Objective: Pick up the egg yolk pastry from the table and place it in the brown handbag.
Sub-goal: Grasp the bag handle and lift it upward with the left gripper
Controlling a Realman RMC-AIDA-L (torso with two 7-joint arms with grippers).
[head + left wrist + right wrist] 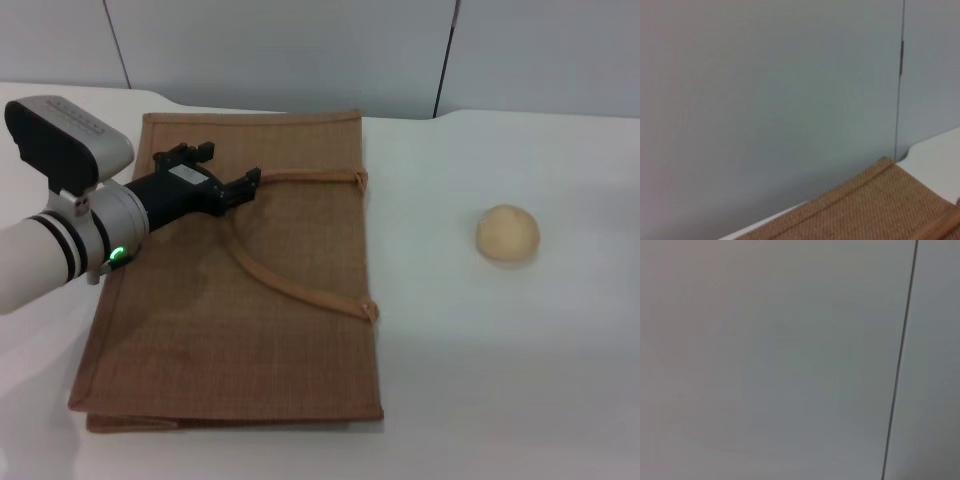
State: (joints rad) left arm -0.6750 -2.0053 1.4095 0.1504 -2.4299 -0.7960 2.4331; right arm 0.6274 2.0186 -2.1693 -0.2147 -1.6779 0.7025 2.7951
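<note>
left gripper (pixel 245 185) reaches in from the left over the brown handbag (pixel 300 340), its black fingertips at the bag's upper handle (pixel 310 177); the fingers are apart; white table (pixel 520 380) carries everything; the woven handbag lies flat on it, both thin handles spread on its top face; egg yolk pastry (pixel 507 235) sits alone on the table, well apart from the bag on its right; right wrist view shows only a grey wall panel (pixel 770 360).
</note>
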